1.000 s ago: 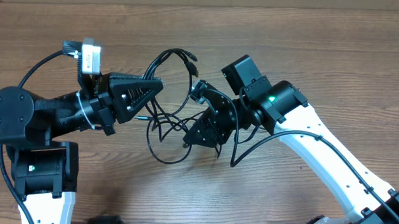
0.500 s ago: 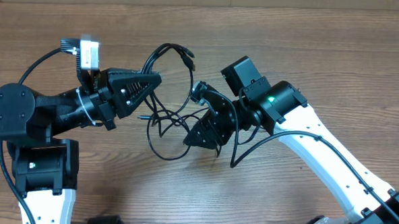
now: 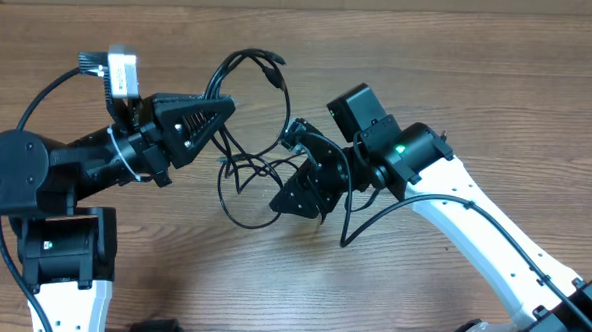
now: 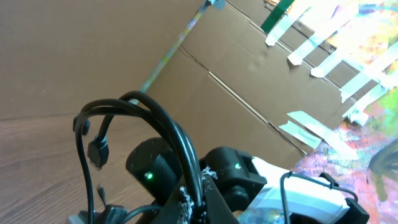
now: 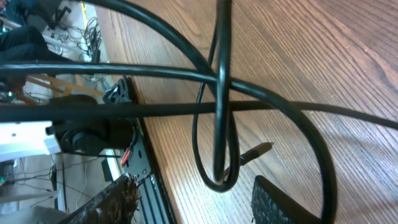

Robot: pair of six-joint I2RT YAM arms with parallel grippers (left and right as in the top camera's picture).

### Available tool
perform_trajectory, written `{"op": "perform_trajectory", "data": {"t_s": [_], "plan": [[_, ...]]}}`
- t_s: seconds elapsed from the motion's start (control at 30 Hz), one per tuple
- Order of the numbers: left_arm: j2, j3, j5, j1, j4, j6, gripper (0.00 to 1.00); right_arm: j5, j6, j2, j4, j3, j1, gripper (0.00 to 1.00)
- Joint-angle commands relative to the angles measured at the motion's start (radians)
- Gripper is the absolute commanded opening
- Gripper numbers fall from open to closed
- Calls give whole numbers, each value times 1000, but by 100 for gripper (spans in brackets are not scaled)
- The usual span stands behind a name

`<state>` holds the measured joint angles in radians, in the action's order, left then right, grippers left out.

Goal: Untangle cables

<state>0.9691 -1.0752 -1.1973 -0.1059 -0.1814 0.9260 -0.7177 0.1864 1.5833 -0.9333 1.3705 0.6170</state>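
Overhead, the cables (image 3: 244,166) form a loose black tangle in the middle of the wooden table (image 3: 460,83). One loop arches up and away from the arms, and the rest sags in coils above the wood. The left pincer (image 3: 226,107) is clamped together on several strands at the tangle's left side; the left wrist view shows them bunched at its tip, with a small plug (image 4: 98,151) dangling. The right pincer (image 3: 286,204) sits at the tangle's right edge. In the right wrist view its fingers (image 5: 273,199) stand apart, with a cable loop hanging between them above the table.
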Motion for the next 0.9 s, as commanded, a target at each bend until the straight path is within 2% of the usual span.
{"op": "perform_trajectory", "data": {"t_s": [0.0,0.07,0.3,0.67,0.87], "plan": [[-2,-34,34,-8,-14,48,4,-2,-51,1,48,-40,6,56],[-2,-34,34,-7,-13,48,4,-7,-60,1,74,-48,6,54],[-2,-34,34,-7,-14,47,4,-17,-90,1,148,-48,6,11],[7,-34,6,-7,7,18,4,-21,-113,1,153,-48,6,11],[18,-34,11,-7,191,-131,4,-97,-155,1,195,-48,5,5]]}}
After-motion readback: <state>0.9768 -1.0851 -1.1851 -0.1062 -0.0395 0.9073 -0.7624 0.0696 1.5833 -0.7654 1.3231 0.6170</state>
